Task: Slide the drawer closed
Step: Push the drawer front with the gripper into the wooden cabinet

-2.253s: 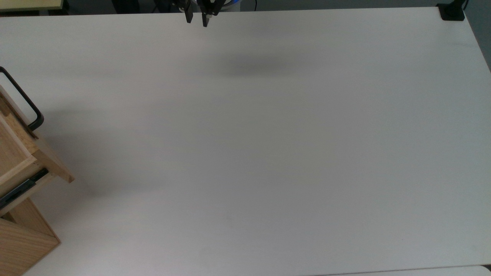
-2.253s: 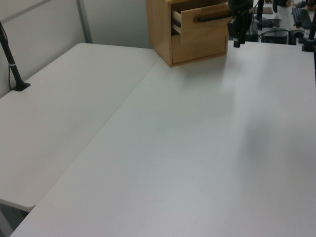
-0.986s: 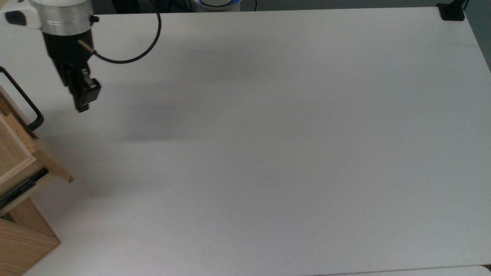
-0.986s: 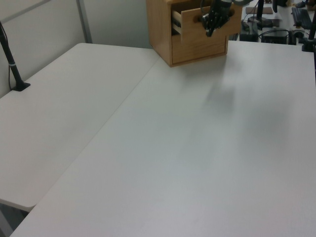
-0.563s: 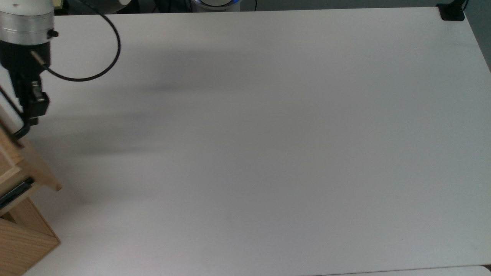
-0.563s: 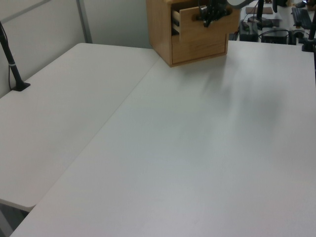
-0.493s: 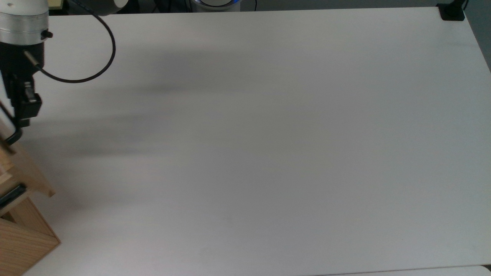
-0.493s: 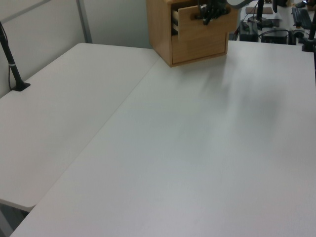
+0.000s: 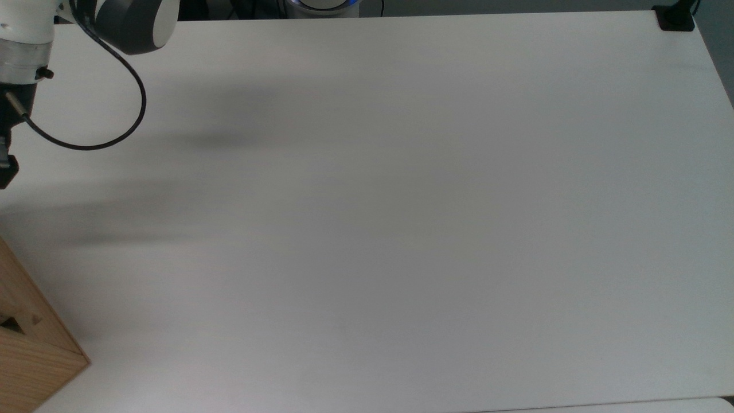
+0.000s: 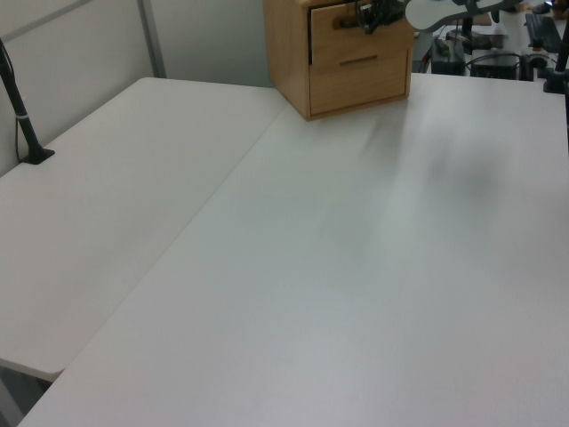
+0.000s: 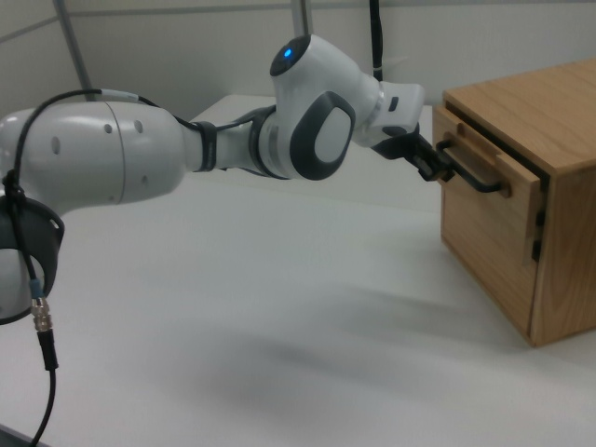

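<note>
The big white table [image 11: 279,298] is holding up a plain wooden cabinet box [image 11: 559,186] that is sitting near one edge of it. The white and grey robot arm [image 11: 186,154] is reaching across the table toward the cabinet. The light wooden drawer with a thin black loop handle [image 11: 484,182] is sitting at the top of the cabinet, pushed almost all the way in. The black two-finger gripper [image 11: 436,166] is pressing against the handle at the front of the cabinet. One cannot tell how wide it is standing or whether it is holding anything.
</note>
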`<move>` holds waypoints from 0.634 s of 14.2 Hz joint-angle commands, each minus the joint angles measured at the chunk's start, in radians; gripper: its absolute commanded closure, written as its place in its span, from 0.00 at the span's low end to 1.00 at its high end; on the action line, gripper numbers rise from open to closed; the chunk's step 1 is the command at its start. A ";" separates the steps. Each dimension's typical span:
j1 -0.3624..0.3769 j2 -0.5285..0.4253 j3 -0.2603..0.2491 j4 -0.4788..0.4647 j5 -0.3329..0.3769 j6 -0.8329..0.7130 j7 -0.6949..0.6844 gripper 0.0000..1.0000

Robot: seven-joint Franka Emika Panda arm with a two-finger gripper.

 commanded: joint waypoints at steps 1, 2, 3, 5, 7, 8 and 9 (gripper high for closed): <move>0.010 0.061 -0.056 0.077 -0.026 0.047 0.035 0.91; 0.010 0.063 -0.060 0.077 -0.026 0.066 0.035 0.91; 0.009 0.064 -0.069 0.077 -0.026 0.096 0.035 0.91; 0.004 0.069 -0.079 0.077 -0.026 0.124 0.035 0.91; 0.004 0.068 -0.088 0.077 -0.026 0.130 0.032 0.91; 0.007 0.060 -0.088 0.073 -0.026 0.127 0.028 0.90; 0.025 0.028 -0.086 0.053 -0.027 0.121 0.025 0.87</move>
